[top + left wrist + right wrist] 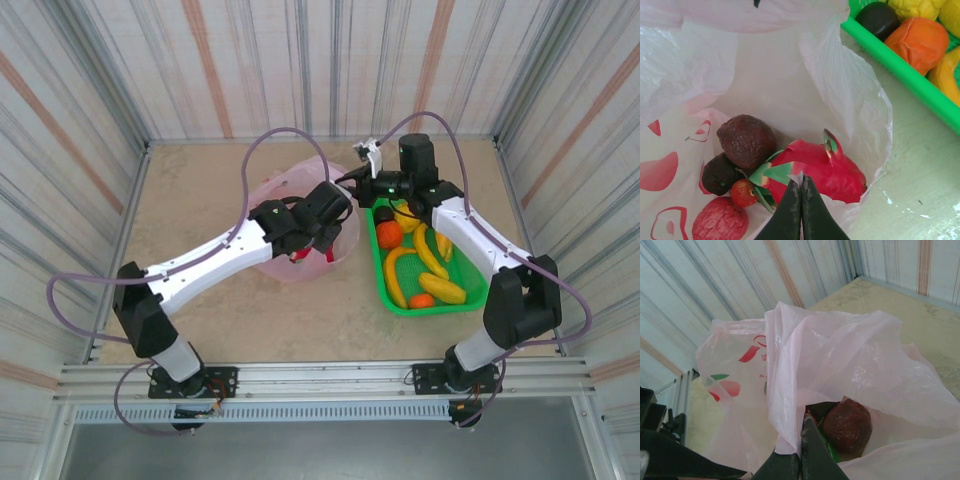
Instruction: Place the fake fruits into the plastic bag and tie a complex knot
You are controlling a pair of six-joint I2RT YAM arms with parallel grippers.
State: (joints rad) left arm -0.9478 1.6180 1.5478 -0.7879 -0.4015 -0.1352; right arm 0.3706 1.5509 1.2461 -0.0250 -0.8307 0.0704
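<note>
Closest to the left wrist lens, we see the left gripper [801,182], its dark fingers pressed together on a bit of the bag's film. The tips sit just above a red dragon fruit [832,172] lying inside the plastic bag [840,85]. Beside it in the bag are a dark brown fruit [746,140] and a strawberry [743,193]. Past the bag's rim, the green basket [900,70] holds an orange ball [920,42].

From the right wrist, we find the right gripper [801,437] clamped on a fold of the bag's pink film, holding the mouth up.

From above, we see both grippers meeting at the bag near the middle of the table [250,310]. The basket stands just beside it on the right, with bananas [432,250] not yet moved.

We judge two risks. The thin film may slip or tear out of the right pinch, letting the mouth fall shut. The left fingers, if they lift carelessly, may pull the film and drag the bag, spilling what is inside.
</note>
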